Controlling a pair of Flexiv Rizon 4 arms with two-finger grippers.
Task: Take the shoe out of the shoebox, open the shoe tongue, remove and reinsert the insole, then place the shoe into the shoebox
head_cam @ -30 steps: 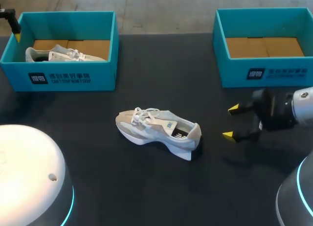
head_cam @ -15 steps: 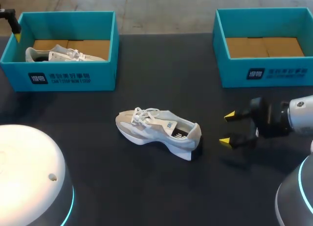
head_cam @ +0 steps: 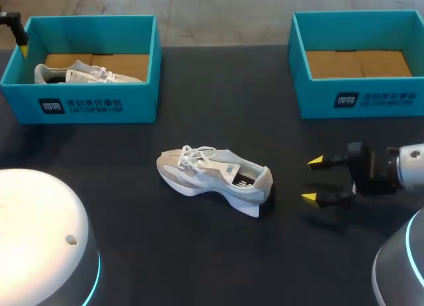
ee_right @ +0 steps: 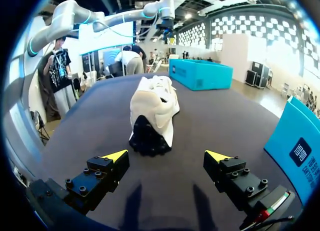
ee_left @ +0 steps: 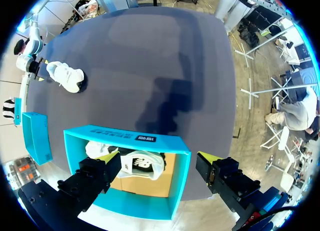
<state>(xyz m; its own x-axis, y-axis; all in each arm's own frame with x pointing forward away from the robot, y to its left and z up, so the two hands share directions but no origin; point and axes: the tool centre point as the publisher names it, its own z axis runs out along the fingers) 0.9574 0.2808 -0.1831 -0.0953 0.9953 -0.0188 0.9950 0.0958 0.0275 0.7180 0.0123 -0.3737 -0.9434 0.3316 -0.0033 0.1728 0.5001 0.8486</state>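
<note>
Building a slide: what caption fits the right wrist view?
Open right gripper faces the heel of a cream sneaker on the dark table, a teal shoebox beyond.

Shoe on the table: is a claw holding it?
Nothing is held. The right gripper is open, apart from the shoe; the left gripper is open too.

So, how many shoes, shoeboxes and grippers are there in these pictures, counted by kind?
Shoes: 2 (loose shoe, boxed shoe)
Shoeboxes: 2 (left shoebox, right shoebox)
Grippers: 2 (left gripper, right gripper)
Total: 6
</note>
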